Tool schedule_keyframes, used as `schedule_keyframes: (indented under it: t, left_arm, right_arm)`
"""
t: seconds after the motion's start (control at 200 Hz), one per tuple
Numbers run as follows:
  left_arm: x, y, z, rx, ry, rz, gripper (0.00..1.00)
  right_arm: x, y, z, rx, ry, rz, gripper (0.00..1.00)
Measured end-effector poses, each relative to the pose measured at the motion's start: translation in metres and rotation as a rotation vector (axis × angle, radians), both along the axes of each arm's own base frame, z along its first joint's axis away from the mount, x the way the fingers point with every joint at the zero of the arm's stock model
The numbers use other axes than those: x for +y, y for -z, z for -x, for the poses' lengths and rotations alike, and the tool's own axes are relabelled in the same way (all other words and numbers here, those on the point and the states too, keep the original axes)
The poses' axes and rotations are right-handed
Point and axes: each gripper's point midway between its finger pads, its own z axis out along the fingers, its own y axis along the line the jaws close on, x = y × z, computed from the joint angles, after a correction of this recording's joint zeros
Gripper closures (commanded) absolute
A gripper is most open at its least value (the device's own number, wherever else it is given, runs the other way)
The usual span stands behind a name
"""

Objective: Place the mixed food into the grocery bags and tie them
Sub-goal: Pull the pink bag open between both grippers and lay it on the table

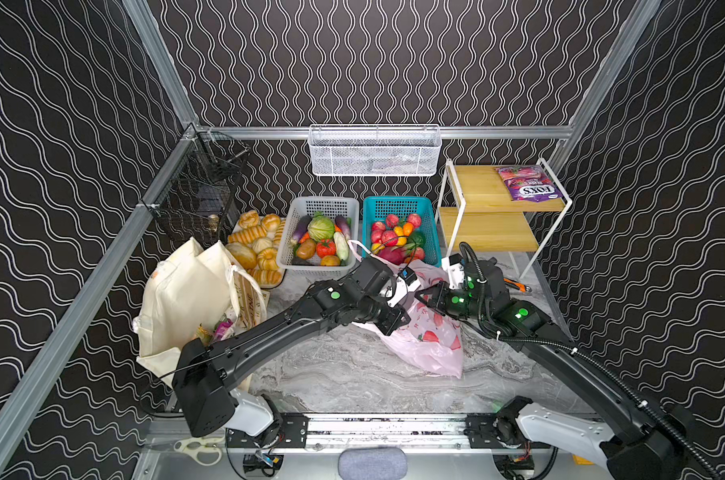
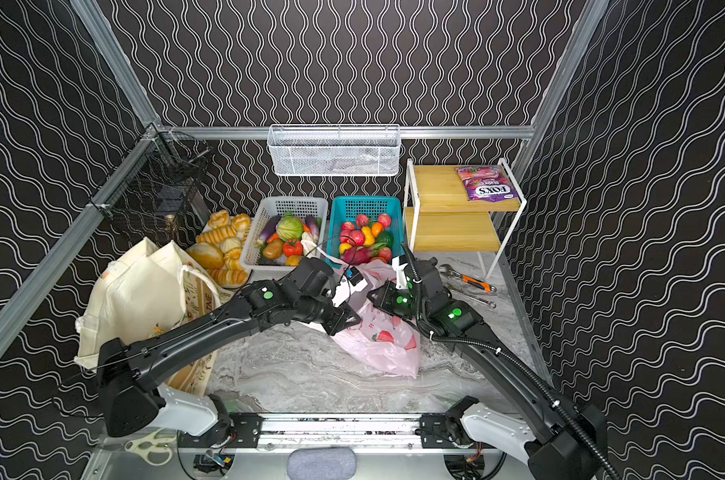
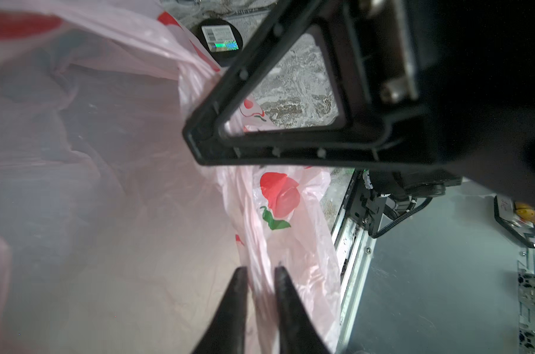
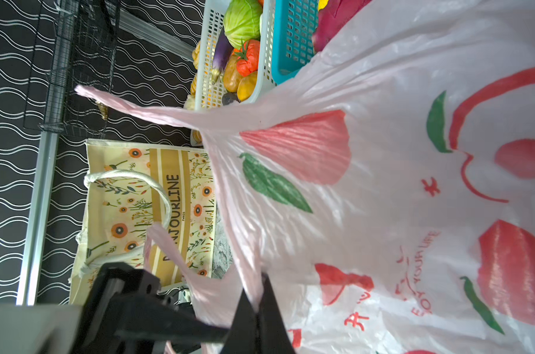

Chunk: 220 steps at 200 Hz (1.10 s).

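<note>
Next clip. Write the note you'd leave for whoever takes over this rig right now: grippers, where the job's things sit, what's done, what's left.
Left gripper: closing on a fold of the pink plastic bag.
Right gripper: shut on the same bag's edge.
Things: the bag lies on the table between the arms. The canvas tote stands at the left, with packets showing in its mouth. The cabbage, tomato and potato are in the white basket.
Done: the tote seems partly loaded. The pink bag's contents cannot be made out.
Left: bag the vegetables and tie both bags. The pink bag's handles are not knotted.
</note>
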Motion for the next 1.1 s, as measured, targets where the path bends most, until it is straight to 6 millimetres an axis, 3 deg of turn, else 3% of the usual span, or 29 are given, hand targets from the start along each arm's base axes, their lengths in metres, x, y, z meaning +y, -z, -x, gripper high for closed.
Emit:
schedule_keyframes:
  t: [0.04, 0.19, 0.325, 0.496, 0.836, 1.046, 1.101]
  left_arm:
    - [0.001, -0.004, 0.001, -0.014, 0.000, 0.016, 1.00]
    - [0.001, -0.012, 0.000, -0.053, 0.001, 0.060, 1.00]
    - [-0.005, -0.016, -0.001, -0.061, 0.012, 0.081, 1.00]
    - [-0.011, -0.014, 0.001, -0.058, 0.028, 0.077, 1.00]
    - [-0.010, -0.009, 0.005, -0.070, 0.037, 0.071, 0.95]
    - [0.001, 0.017, 0.011, -0.038, 0.015, 0.035, 0.89]
    - [0.006, 0.028, 0.014, -0.014, 0.004, 0.018, 0.78]
  right_arm:
    - [0.000, 0.000, 0.000, 0.001, -0.002, -0.002, 0.88]
    - [0.006, 0.002, 0.001, 0.023, -0.030, -0.010, 0.78]
    - [0.013, 0.000, 0.001, 0.048, -0.049, -0.027, 0.55]
    - [0.017, -0.009, -0.003, 0.077, -0.048, -0.033, 0.44]
    - [0.008, 0.020, -0.005, 0.188, -0.012, 0.123, 0.41]
    - [0.008, 0.035, 0.001, 0.217, -0.038, 0.141, 0.40]
    - [0.003, 0.045, 0.000, 0.229, -0.019, 0.168, 0.40]
